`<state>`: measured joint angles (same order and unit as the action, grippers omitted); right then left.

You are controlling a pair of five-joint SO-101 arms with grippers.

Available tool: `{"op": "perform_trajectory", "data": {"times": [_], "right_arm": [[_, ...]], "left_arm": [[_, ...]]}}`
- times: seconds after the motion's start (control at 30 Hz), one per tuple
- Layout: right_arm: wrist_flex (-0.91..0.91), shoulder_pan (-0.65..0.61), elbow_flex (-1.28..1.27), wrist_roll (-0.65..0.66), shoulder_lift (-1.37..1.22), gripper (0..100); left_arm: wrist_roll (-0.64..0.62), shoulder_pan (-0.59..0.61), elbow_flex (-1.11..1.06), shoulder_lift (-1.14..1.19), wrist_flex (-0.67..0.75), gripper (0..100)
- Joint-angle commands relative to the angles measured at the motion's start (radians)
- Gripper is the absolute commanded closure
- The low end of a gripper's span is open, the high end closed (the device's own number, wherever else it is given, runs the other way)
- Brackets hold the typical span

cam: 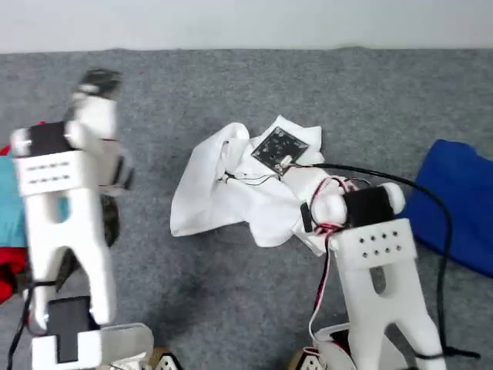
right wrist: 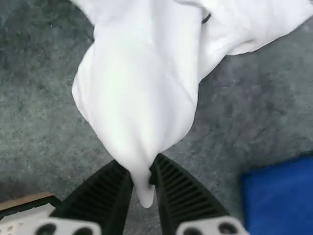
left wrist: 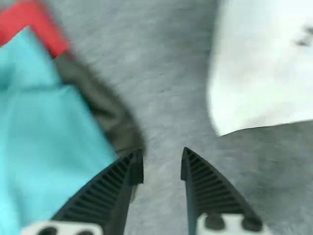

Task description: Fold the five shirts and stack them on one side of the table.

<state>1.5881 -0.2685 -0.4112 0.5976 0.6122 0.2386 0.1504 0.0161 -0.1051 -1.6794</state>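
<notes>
A crumpled white shirt (cam: pixel 231 193) lies mid-table. My right gripper (right wrist: pixel 143 182) is shut on a bunched edge of the white shirt (right wrist: pixel 142 107), which hangs down from the jaws. That arm (cam: pixel 362 223) stands over the shirt's right side. My left gripper (left wrist: pixel 159 169) is open above bare grey carpet, between a teal shirt (left wrist: pixel 44 147) with dark and red cloth (left wrist: pixel 34 24) beside it and the white shirt's corner (left wrist: pixel 264 68). A blue shirt (cam: pixel 458 204) lies at the right edge.
Teal cloth (cam: pixel 11 208) and red cloth (cam: pixel 9 270) sit piled at the left edge behind the left arm (cam: pixel 65 200). Grey carpet (cam: pixel 231 301) covers the table. A black cable (cam: pixel 400 185) runs across the right arm.
</notes>
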Motion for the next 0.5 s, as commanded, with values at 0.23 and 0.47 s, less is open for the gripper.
{"op": "perform_trajectory", "data": {"times": [0.23,0.47], "right_arm": [[0.012,0.016,0.049,0.005,0.053,99.0],[0.012,0.016,0.049,-0.038,0.053,99.0]], "left_arm": [[-0.009,-0.387,0.024,0.17,0.02,85],[-0.011,-0.393,0.024,0.42,0.104,85]]}}
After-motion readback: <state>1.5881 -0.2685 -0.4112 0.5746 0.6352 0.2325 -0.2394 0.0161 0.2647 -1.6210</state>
